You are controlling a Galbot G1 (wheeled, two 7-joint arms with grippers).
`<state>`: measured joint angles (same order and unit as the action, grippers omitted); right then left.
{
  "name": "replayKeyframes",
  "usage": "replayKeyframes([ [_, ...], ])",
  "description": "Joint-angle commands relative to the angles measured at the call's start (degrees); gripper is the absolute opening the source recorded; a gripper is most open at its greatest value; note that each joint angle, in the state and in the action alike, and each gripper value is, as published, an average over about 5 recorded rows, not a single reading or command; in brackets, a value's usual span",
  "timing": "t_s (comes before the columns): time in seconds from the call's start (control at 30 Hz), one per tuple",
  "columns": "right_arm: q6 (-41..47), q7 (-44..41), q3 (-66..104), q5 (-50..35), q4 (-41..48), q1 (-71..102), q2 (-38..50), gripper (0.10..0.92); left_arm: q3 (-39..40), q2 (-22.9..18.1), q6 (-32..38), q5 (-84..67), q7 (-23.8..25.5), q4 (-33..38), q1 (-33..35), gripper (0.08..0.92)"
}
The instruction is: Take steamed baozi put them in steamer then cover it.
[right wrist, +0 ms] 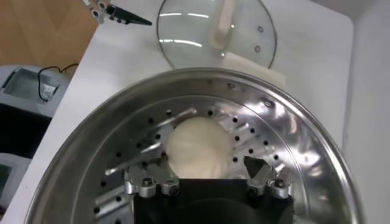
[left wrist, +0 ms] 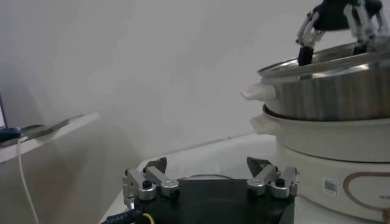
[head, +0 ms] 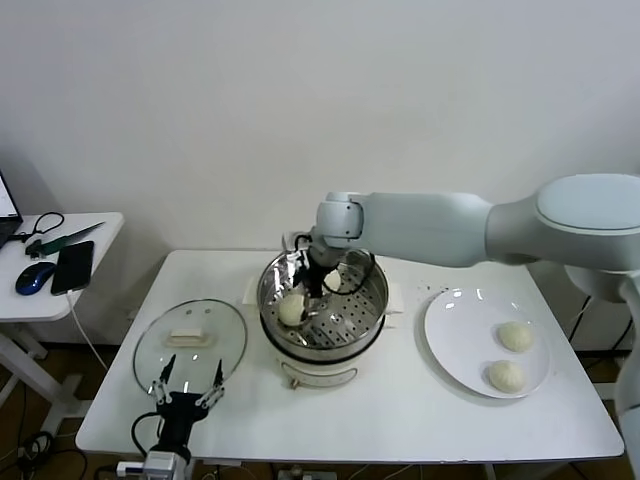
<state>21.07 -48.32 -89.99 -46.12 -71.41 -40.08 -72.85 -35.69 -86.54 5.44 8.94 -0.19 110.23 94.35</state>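
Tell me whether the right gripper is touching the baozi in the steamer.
Apart. In the right wrist view the right gripper stands open, its fingertips flanking the baozi on the steamer tray, with perforated steel showing between them and the bun.

bright even light, glare on the steamer [head: 325, 300]

No readable text
Steamer [left wrist: 329, 137] base carries a small QR-type sticker [left wrist: 329, 185] and an oval outline mark; neither is legible.
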Motion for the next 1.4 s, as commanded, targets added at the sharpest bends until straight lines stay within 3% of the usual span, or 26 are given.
replayKeyframes([
  [0.03,-3.4,-6.0,-1.4,3.1,-7.8,-9.4,14.2,0.823,0.1,-0.1,-0.1,0.2,0.0,-0.1,0.0,0.823],
  [0.37,-5.3,-8.6,-2.1,14.2,-17.3,-9.6,34.9,0.823,-0.4,0.0,-0.1,0.2,0.0,0.0,0.5,0.823],
  [0.63,-6.3,-9.7,4.4,28.3,-18.0,4.6,46.6,0.823,-0.4,-0.3,-0.7,0.6,-0.1,0.9,0.6,0.823],
  [1.03,-9.8,-13.0,21.4,41.9,-8.9,27.8,49.9,0.823,-0.2,-1.6,-1.1,2.2,-0.2,1.1,1.0,0.823],
  [1.4,-10.7,-13.7,25.4,44.6,-6.3,33.9,49.1,0.823,-0.6,-1.6,-1.4,2.3,-0.3,0.1,0.4,0.823],
])
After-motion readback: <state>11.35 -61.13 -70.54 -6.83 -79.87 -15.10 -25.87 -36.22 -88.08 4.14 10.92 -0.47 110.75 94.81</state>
